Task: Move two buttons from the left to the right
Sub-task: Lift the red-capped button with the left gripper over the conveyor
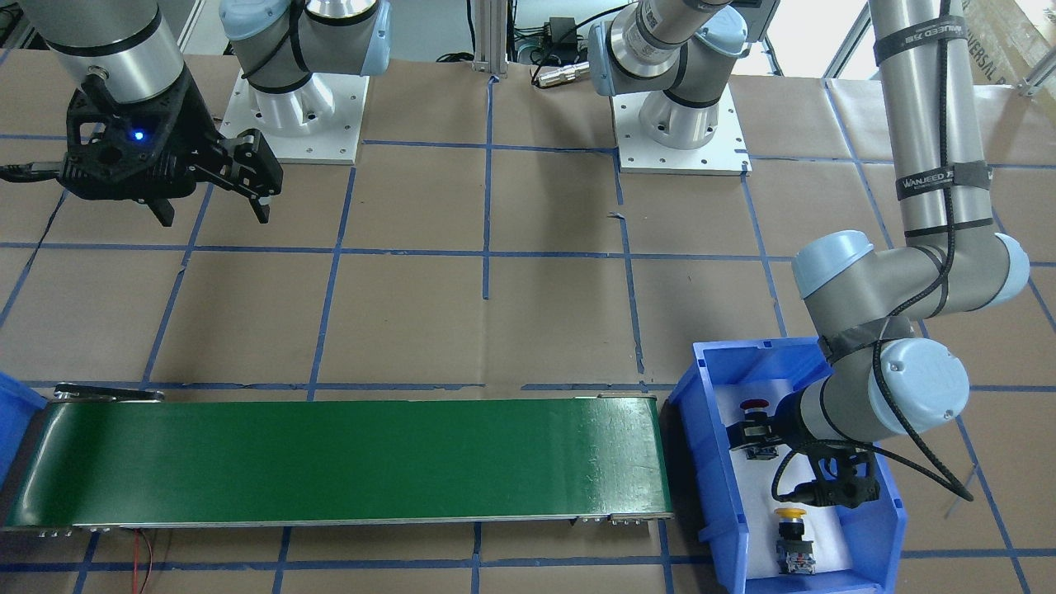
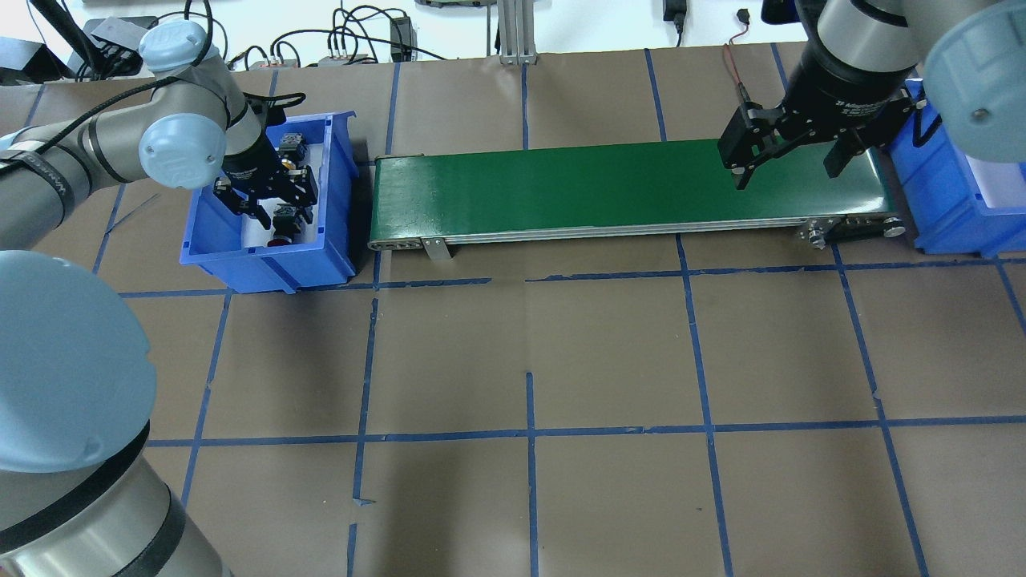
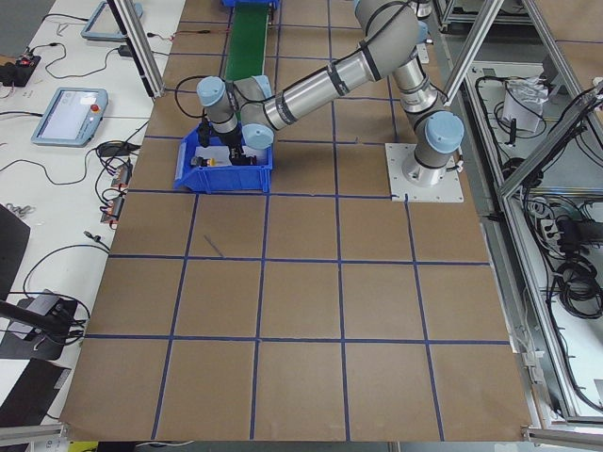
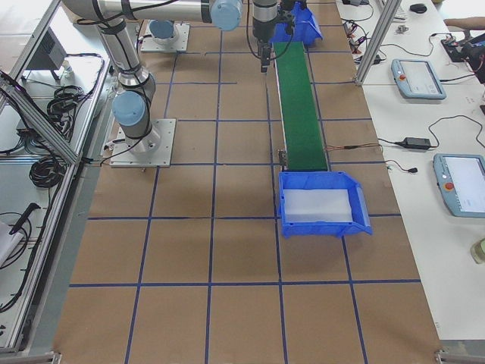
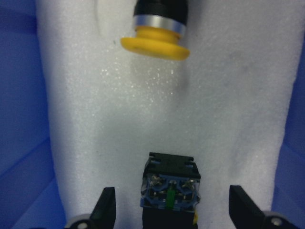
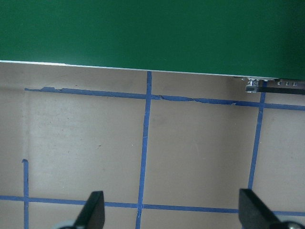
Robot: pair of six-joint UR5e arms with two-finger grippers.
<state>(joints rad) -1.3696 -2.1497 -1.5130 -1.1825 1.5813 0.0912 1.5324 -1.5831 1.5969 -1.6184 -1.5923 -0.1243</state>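
Observation:
The red button (image 1: pixel 752 406) and the yellow button (image 1: pixel 792 516) lie on white foam in the blue bin (image 1: pixel 874 528) on my left side. My left gripper (image 1: pixel 755 435) is open and low in the bin. In the left wrist view its fingers (image 5: pixel 107 207) straddle the red button's black and grey contact block (image 5: pixel 169 188), apart from it; the red cap is hidden there. The yellow cap (image 5: pixel 155 42) lies further ahead. My right gripper (image 2: pixel 789 172) is open and empty, hovering by the conveyor's right end.
A green conveyor belt (image 2: pixel 625 184) runs between the left bin (image 2: pixel 200 240) and a second blue bin (image 2: pixel 954 200) at its right end, lined with bare white foam (image 4: pixel 317 206). Brown paper with blue tape lines (image 6: pixel 145 143) covers the table.

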